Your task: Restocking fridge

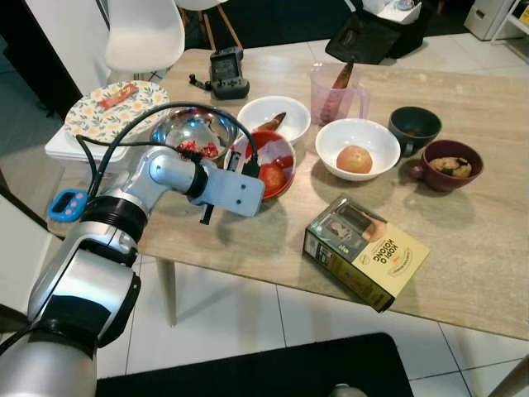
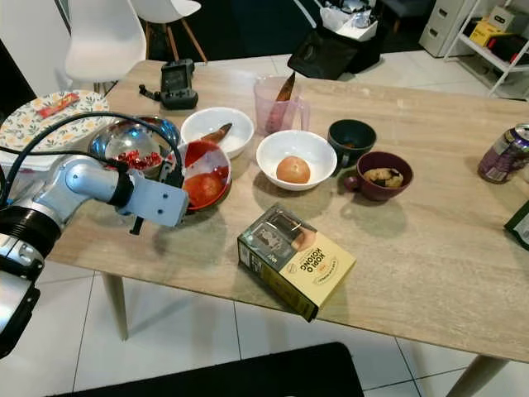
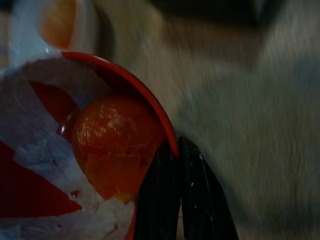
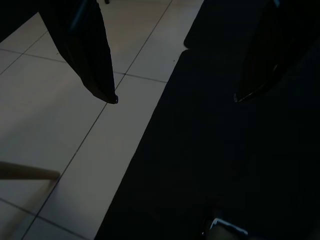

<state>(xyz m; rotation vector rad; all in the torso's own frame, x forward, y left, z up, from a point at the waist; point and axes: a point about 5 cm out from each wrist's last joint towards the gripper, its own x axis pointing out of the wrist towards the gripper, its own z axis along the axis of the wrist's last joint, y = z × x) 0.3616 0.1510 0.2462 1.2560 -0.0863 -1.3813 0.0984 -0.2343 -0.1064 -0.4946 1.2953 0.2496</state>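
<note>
A red bowl [image 1: 278,138] with a white lining holds a red tomato [image 1: 272,176] near the table's left front. My left gripper [image 3: 177,150] sits at that bowl's near rim. In the left wrist view its two black fingers [image 3: 200,195] stand pressed together with the red rim [image 3: 150,100] running in between them, right beside the tomato [image 3: 115,140]. My right gripper [image 4: 175,100] hangs open over the tiled floor and a black mat, holding nothing.
On the wooden table [image 1: 463,240] stand a steel bowl [image 1: 194,132], two white bowls [image 1: 355,157], a pink jug [image 1: 335,91], a dark green bowl [image 1: 413,126], a maroon cup [image 1: 450,165], a yellow-black box [image 1: 365,251], a floral plate [image 1: 116,107] and a can [image 2: 506,153].
</note>
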